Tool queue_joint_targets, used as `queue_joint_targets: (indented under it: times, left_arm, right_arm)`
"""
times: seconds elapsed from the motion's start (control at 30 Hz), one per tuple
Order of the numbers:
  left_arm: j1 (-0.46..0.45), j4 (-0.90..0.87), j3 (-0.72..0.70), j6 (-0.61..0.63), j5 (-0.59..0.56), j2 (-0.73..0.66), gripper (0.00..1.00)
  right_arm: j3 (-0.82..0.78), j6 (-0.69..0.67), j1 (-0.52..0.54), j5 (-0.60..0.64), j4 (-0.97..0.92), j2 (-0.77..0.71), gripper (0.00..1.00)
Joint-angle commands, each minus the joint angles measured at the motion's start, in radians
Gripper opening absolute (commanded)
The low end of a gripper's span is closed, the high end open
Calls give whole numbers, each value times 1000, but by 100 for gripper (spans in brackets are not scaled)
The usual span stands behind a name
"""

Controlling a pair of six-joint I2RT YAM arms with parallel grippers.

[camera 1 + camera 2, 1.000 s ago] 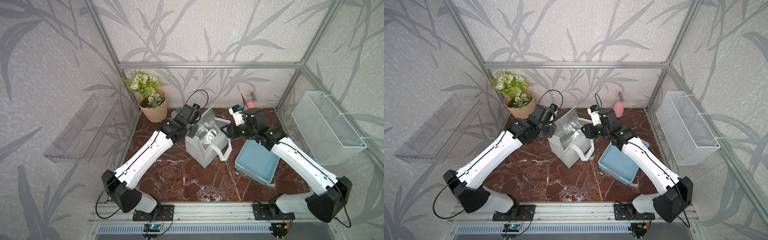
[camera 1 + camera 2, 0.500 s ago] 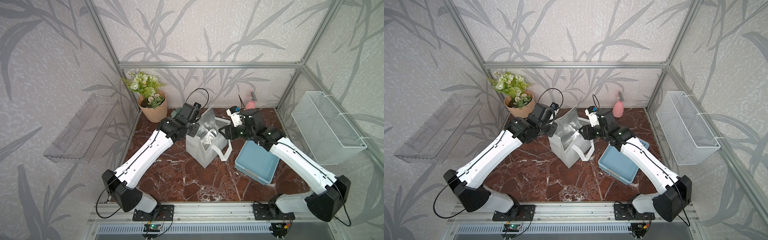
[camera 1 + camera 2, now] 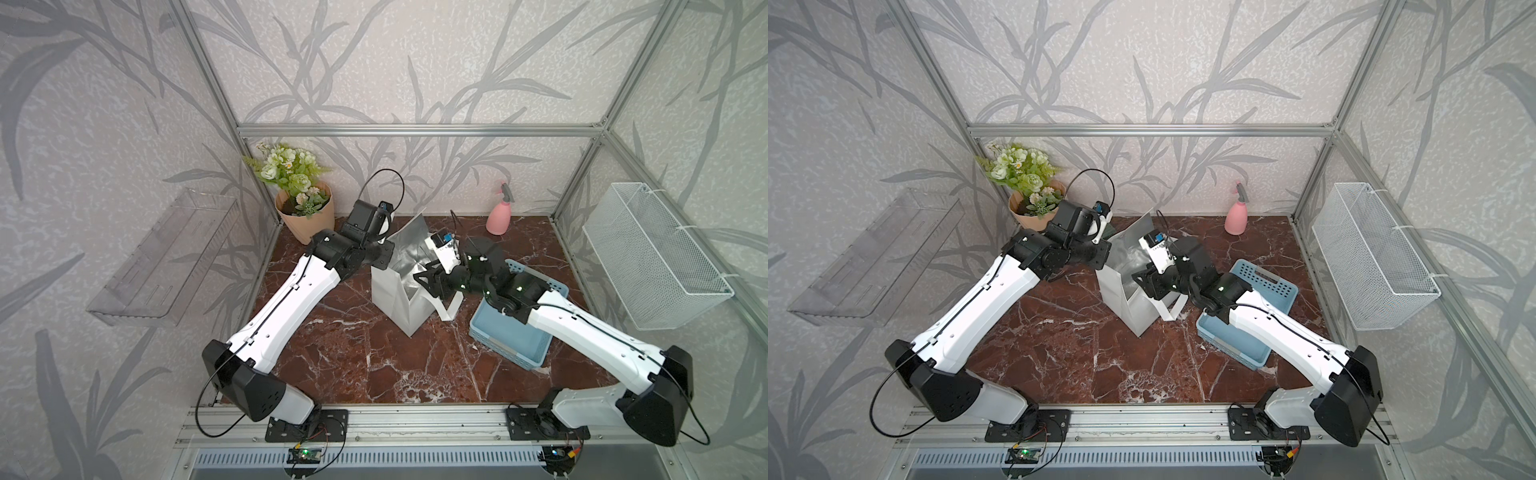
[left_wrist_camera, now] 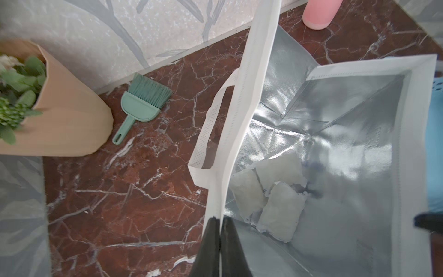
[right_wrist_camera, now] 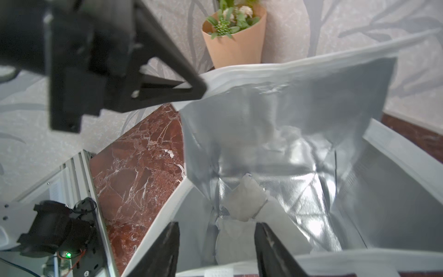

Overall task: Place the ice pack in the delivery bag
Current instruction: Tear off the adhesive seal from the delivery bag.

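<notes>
Ice pack [image 4: 271, 191] lies on the delivery bag's [image 4: 371, 66] foil floor, near the pinched wall. It looks soft, segmented and slick, so you should grip a seam. Left gripper [image 4: 219, 221] clamps the rim; right gripper [image 5: 217, 229] is half open, empty.

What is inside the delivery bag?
The ice pack, a white sheet of joined pouches, lies on the foil bottom of the delivery bag. Whatever is under it is covered.
</notes>
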Motion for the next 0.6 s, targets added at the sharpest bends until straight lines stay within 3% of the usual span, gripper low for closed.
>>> queue_joint_targets:
  times: [0.0,0.3,0.57]
  left_arm:
    - [59,48,-10,-77,204,-32,3]
    - [83,69,-43,-95,258,-44,3]
    - [91,66,-54,-92,268,-39,3]
  right_arm:
    - [-71,-113,41,56,288,-14,48]
    - [-104,-337,179,269,534,87,40]
    - [-74,-456,211,378,635,187,34]
